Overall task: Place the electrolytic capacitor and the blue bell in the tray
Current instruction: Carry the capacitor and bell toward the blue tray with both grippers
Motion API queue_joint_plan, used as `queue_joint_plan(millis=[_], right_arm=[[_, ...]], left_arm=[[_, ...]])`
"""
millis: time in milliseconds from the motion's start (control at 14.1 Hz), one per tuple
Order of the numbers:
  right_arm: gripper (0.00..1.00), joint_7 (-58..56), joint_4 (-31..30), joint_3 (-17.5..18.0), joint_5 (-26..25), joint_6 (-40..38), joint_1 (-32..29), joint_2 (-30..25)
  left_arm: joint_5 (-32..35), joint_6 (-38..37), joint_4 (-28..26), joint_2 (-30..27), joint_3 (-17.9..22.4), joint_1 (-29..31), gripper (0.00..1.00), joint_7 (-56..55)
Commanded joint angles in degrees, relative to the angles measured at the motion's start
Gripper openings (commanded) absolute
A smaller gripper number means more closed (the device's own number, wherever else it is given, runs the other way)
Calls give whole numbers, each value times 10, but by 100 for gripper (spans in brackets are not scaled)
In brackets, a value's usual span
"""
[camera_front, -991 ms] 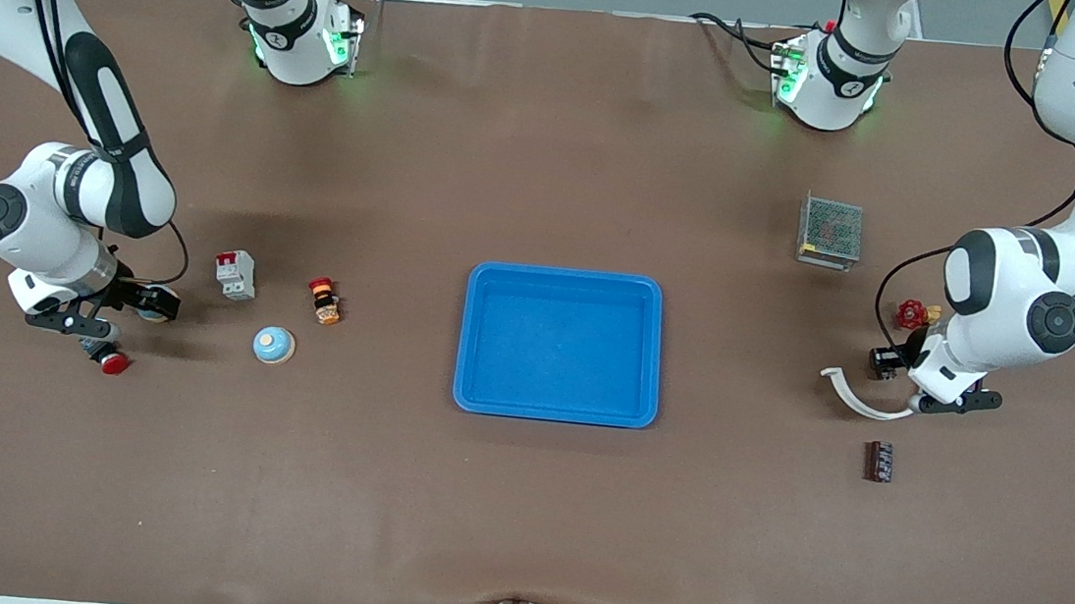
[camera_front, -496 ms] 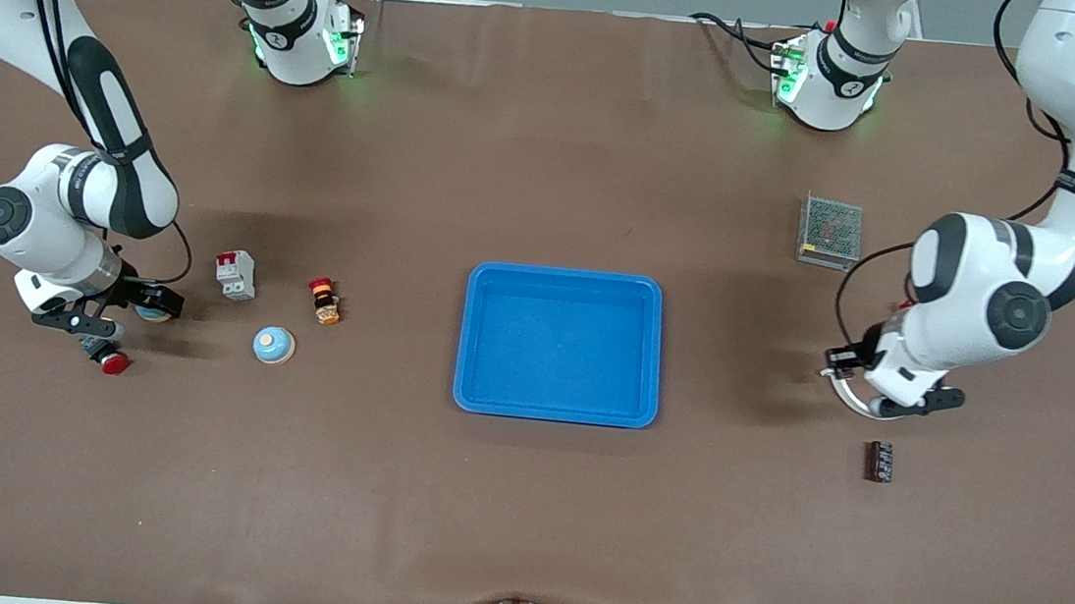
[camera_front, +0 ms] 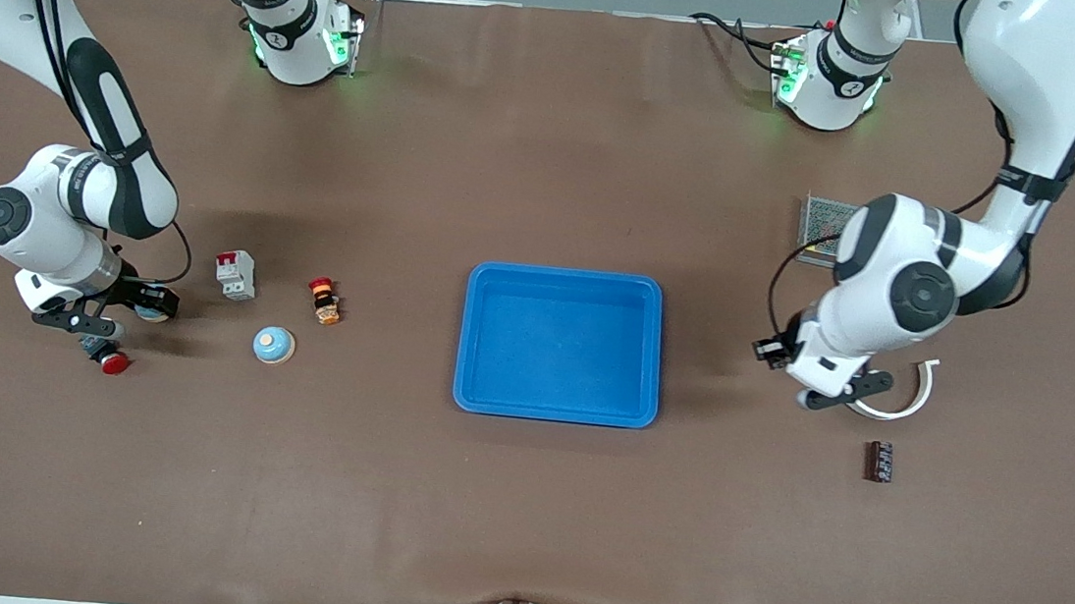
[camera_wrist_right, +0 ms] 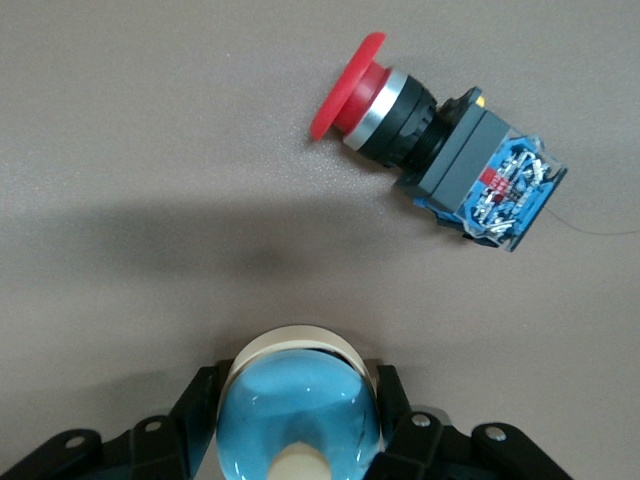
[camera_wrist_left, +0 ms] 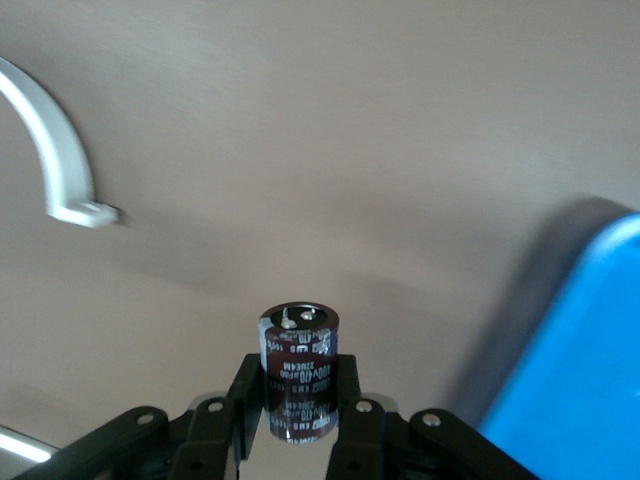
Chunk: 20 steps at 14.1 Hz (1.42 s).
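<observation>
The bright-blue tray (camera_front: 554, 407) lies mid-table; a corner of it shows in the left wrist view (camera_wrist_left: 585, 380). My left gripper (camera_front: 773, 350) is shut on a dark brown electrolytic capacitor (camera_wrist_left: 298, 365), held upright between its fingers (camera_wrist_left: 298, 405), over the table between the tray and a white curved piece. My right gripper (camera_front: 155, 304) is shut on a blue bell (camera_wrist_right: 298, 415) with a cream rim, low over the table at the right arm's end (camera_wrist_right: 298, 425). Another blue bell (camera_front: 274, 345) and another dark capacitor (camera_front: 878, 461) lie on the table.
A red push button (camera_front: 110, 360) (camera_wrist_right: 400, 125) lies close to the right gripper. A white circuit breaker (camera_front: 235, 274) and a small red-orange part (camera_front: 325, 301) sit between the right gripper and the tray. A white curved piece (camera_front: 904, 404) (camera_wrist_left: 55, 150) and a mesh-covered box (camera_front: 819, 226) are near the left arm.
My left arm has carried the capacitor toward the tray. The white curved piece now shows on the other side of the left arm's end. The right arm has barely moved.
</observation>
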Motion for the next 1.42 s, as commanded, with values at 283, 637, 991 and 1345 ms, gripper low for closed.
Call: queue_joint_plan(millis=[283,637,991,1345], right_arm=[[0,1,6,47,-2,-93,-13,-54],[0,7,81,62,70,-280,2,-93],[0,220,83,66,74,-293,106,-115],[0,436,125,66,74,-294,223,-107]], left_arm=[[-4,-27,116,86,4,-103,0,-171],[-7,-27,162,141,3,-144,0,-235],[-7,-27,157,161,5,-165,0,-242],[1,-27,155,178,7,-190,0,-265]])
